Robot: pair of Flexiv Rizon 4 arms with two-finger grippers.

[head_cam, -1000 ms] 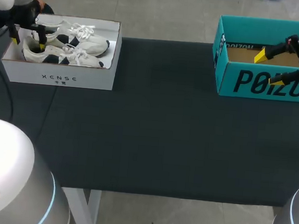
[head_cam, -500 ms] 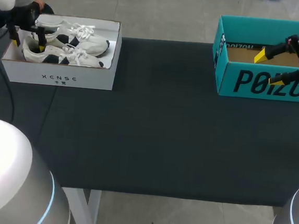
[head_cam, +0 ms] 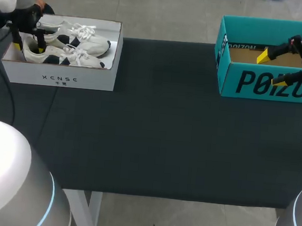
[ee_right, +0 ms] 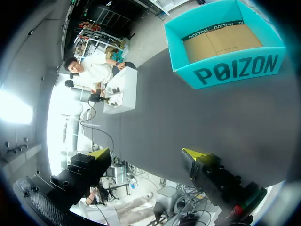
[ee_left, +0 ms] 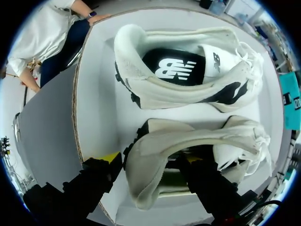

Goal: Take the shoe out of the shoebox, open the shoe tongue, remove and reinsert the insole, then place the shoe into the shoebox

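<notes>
Extraction step: not yet done.
The shoe (ee_left: 188, 141) is seen inside the white shoebox (head_cam: 59, 77) at 10 o'clock; its heel is straddled by the left gripper (ee_left: 148, 165), clamping cannot be told; the right gripper (head_cam: 271, 69) is held spread-fingered at 2 o'clock; all later steps remain.

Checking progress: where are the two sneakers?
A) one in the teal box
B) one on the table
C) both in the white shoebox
C: the far sneaker and near sneaker lie side by side inside the white shoebox; the teal box shows bare cardboard.
</notes>
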